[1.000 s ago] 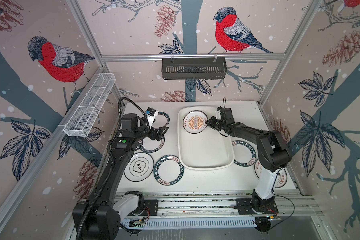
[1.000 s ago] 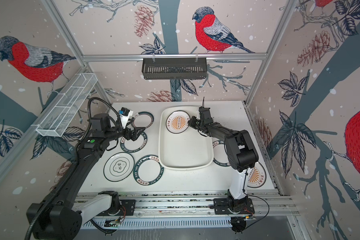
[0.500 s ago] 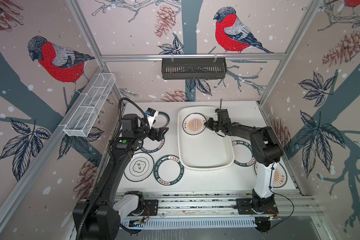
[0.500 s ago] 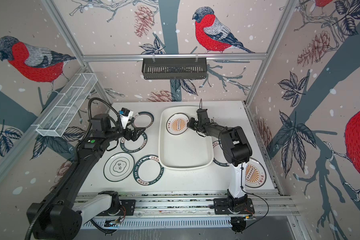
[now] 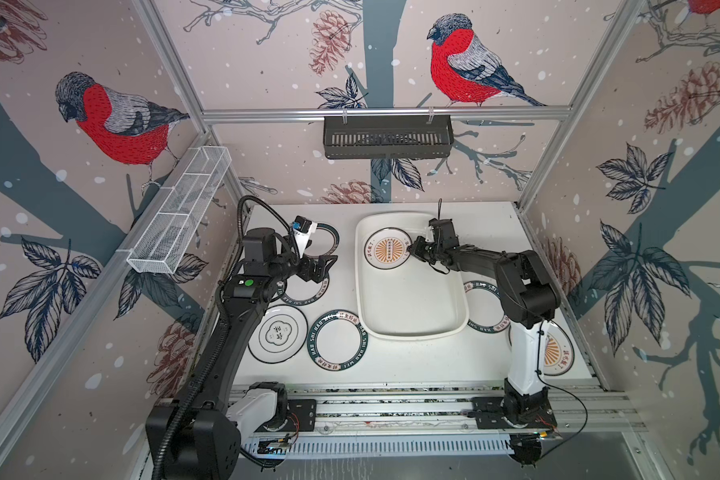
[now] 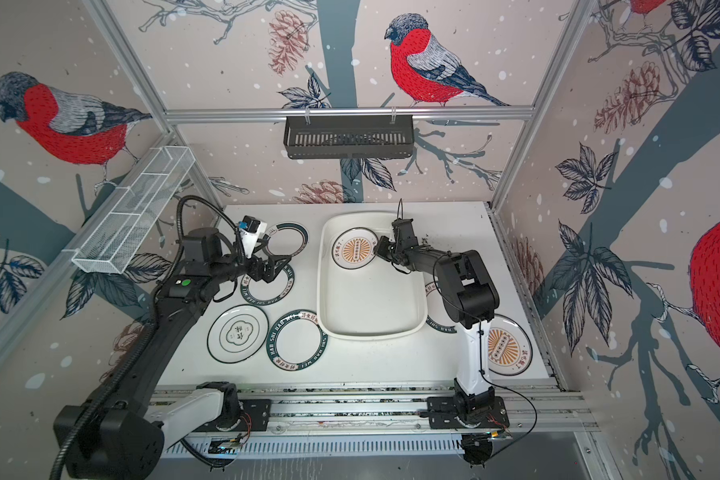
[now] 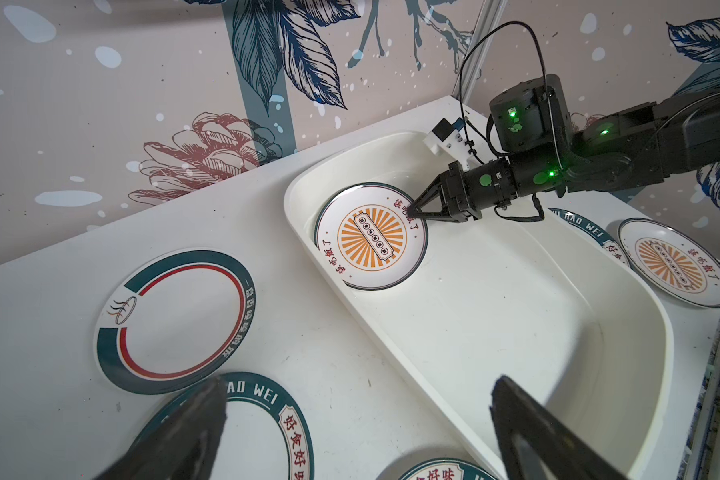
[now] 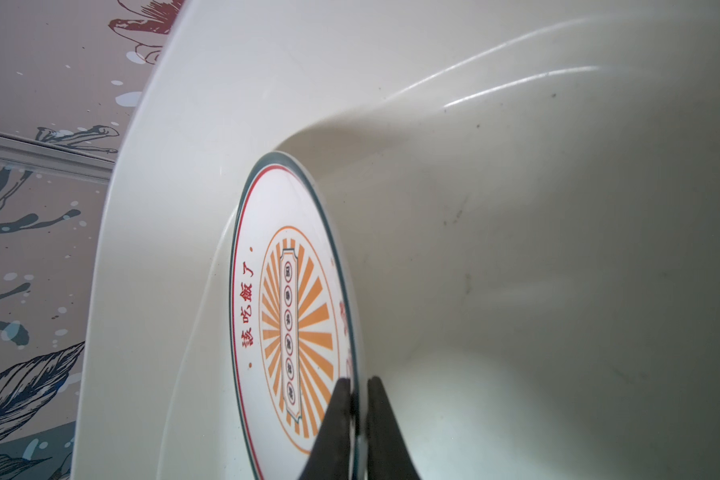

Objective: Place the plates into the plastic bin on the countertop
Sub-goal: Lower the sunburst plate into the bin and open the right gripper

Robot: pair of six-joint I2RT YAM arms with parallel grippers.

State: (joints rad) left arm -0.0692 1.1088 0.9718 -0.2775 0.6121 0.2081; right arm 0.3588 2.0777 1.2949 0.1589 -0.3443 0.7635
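White plastic bin (image 5: 416,303) sits mid-bench (image 5: 391,365). In both top views I see one orange sunburst plate (image 5: 387,250) inside it, at the far left corner. The right claw (image 5: 410,249) reaches into the bin and is opening to let go of that plate's rim. The right wrist view shows one finger on each side of the plate edge with a thin gap between them. The plate's far side looks close against the bin wall, and I can't tell if it lies flat.

The left claw (image 5: 327,268) is spread wide and holds nothing. It hangs over the lettered plate (image 5: 308,291) left of the bin, well clear of it.

Other plates are out on the bench:
- The red-ring plate (image 7: 175,320) is at far left, just beyond the lettered one.
- The clover plate (image 5: 277,333) is at near left.
- The green-rim plate (image 5: 337,338) is just beside the clover plate and touches the bin's near left corner.
- The right lettered plate (image 5: 481,307) is against the bin's right side, partly hidden by the rim and the arm.
- The second sunburst plate (image 5: 558,353) is at near right, behind the right arm's white link
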